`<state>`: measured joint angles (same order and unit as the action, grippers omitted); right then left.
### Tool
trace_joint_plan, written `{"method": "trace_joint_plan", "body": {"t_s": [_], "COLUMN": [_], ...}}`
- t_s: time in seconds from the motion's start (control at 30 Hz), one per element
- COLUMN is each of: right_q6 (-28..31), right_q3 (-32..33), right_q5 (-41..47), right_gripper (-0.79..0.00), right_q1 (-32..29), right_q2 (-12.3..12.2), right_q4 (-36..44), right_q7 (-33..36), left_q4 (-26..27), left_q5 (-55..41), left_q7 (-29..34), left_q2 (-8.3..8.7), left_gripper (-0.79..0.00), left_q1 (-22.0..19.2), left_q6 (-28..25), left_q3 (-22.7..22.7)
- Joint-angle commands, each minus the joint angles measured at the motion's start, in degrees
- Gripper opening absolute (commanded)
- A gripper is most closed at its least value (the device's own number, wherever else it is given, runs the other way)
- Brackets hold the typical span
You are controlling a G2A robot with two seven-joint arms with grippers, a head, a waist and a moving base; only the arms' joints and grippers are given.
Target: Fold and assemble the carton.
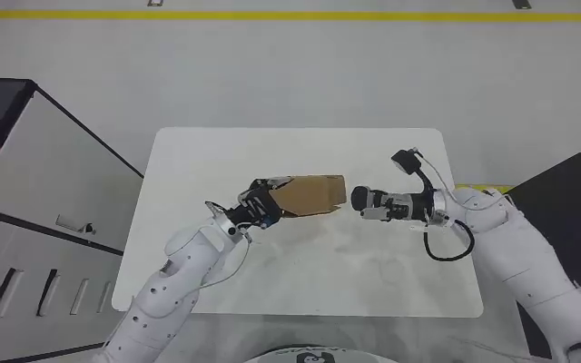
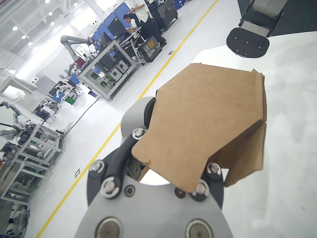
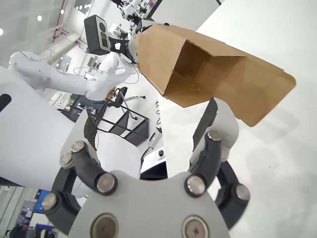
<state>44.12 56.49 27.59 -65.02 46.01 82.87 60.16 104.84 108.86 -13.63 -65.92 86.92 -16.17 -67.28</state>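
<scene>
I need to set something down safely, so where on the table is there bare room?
The table is bare along the far strip beyond the carton and the near strip between the arms. The middle is crowded: the left gripper holds the carton, the open right gripper faces it.

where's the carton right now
In the top view the carton is over the middle of the table, gripped at one end by the left gripper, its open end facing the open right gripper.
</scene>
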Motion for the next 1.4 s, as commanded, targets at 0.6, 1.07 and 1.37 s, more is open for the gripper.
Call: {"method": "trace_joint_plan", "body": {"t_s": [0.6, 1.07, 1.37], "right_q6": [-5.86, -7.19, -7.4], "right_q3": [-2.81, -4.24, -5.72], "right_q5": [12.45, 14.99, 15.17], "right_gripper": [0.0, 0.0, 0.0], "right_q1": [1.33, 4.28, 5.69], "right_q2": [1.47, 3.56, 5.02], "right_q4": [-2.18, -4.37, -6.84], "right_q7": [4.25, 7.19, 7.4], "left_q4": [0.52, 0.38, 0.36], "left_q5": [-3.09, -4.39, -4.84], "left_q7": [0.53, 0.1, 0.16], "left_q2": [0.16, 0.28, 0.34], "left_gripper": [-0.785, -0.785, -0.785], "left_q1": [0.83, 0.41, 0.18], "left_q6": [-2.2, -3.83, -4.0], "left_q3": [-0.45, -0.25, -0.21]}}
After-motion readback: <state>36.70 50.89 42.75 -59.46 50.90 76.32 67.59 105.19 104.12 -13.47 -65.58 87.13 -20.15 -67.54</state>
